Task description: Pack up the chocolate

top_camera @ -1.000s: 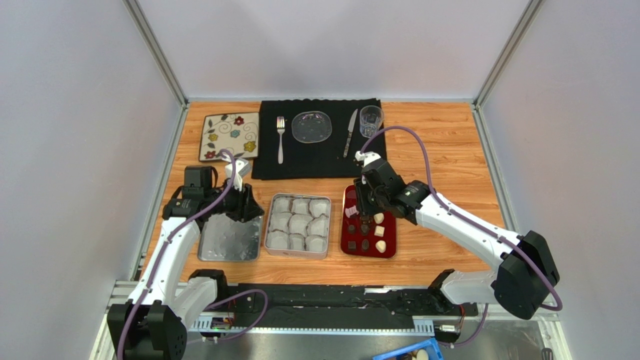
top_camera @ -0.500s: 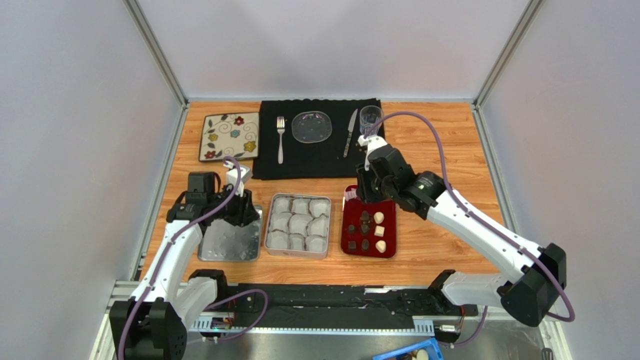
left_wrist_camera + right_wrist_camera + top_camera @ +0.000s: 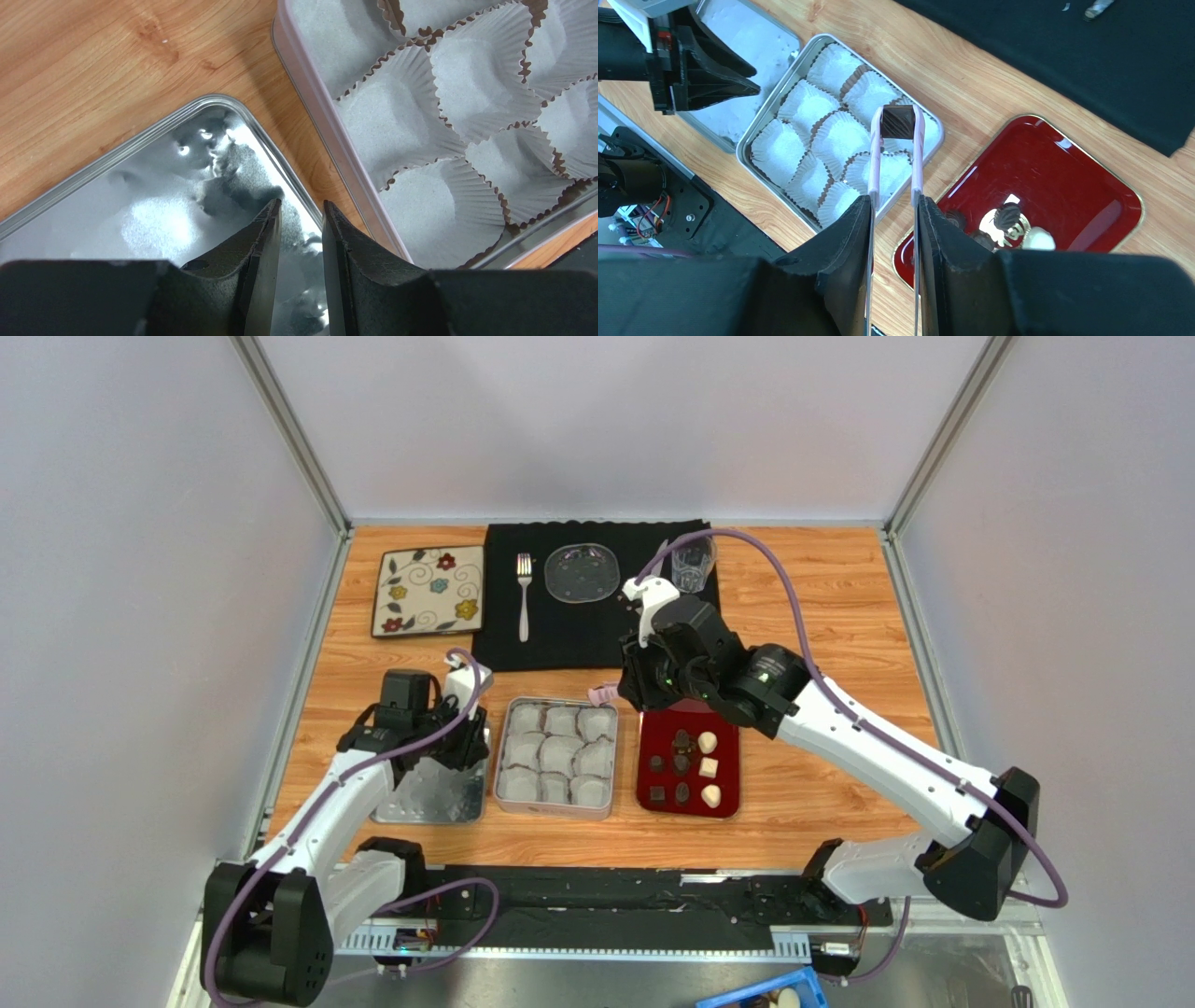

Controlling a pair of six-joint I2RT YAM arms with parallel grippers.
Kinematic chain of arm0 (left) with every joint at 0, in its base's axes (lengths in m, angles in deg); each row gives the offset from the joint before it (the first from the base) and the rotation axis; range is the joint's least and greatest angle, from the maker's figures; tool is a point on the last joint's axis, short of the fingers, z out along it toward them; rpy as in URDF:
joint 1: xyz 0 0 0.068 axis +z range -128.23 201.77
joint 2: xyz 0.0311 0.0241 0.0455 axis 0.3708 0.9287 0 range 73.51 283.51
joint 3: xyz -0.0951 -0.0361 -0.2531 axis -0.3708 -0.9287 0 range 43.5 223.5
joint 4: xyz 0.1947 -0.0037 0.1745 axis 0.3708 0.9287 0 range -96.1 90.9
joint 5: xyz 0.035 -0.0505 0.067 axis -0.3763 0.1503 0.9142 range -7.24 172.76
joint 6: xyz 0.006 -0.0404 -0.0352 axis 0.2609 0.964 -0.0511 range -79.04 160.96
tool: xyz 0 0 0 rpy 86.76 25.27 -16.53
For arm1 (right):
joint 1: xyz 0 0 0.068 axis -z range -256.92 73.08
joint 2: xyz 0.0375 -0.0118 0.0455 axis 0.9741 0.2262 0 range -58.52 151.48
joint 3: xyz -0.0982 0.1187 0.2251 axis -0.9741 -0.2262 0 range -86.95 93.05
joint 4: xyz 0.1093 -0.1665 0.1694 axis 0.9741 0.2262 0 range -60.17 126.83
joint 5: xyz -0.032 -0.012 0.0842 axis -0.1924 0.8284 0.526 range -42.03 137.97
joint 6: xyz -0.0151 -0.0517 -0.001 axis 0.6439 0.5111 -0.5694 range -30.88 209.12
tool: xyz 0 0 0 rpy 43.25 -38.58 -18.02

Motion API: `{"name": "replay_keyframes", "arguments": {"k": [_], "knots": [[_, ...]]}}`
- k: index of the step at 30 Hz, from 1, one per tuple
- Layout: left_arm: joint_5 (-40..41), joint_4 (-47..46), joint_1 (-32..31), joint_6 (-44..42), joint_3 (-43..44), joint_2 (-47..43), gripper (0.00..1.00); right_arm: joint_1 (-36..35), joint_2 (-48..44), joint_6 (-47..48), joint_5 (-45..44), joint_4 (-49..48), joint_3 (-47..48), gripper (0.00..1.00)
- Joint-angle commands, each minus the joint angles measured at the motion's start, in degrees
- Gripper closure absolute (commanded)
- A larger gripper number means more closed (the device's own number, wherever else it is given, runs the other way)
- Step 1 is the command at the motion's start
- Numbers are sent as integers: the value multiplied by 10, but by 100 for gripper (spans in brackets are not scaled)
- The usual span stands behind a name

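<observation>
The right pincer (image 3: 897,180) holds tongs (image 3: 896,150) with one chocolate (image 3: 897,120) at their tip, over the tin (image 3: 760,124) of paper cups (image 3: 839,136). The tray (image 3: 1088,182) lies to its right, the lid (image 3: 741,31) to its left under the left pincer (image 3: 295,238).

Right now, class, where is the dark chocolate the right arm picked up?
In the right wrist view, the dark chocolate sits pinched in tweezers held by the right gripper, above the tin of paper cups.

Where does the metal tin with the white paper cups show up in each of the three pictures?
Top external: the tin sits centre, between the silver lid and the red tray.
Left wrist: the tin fills the upper right.
Right wrist: the tin lies left of centre.
Shared landmark: the silver lid beside the tin.
</observation>
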Motion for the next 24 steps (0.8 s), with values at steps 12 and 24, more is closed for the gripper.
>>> {"name": "replay_keyframes", "arguments": {"k": [12, 24], "knots": [[-53, -48, -69, 27, -24, 19, 63, -14, 34, -14, 20, -63, 22, 89], [-1, -10, -88, -10, -12, -9, 59, -15, 77, -23, 54, -94, 23, 89]]}}
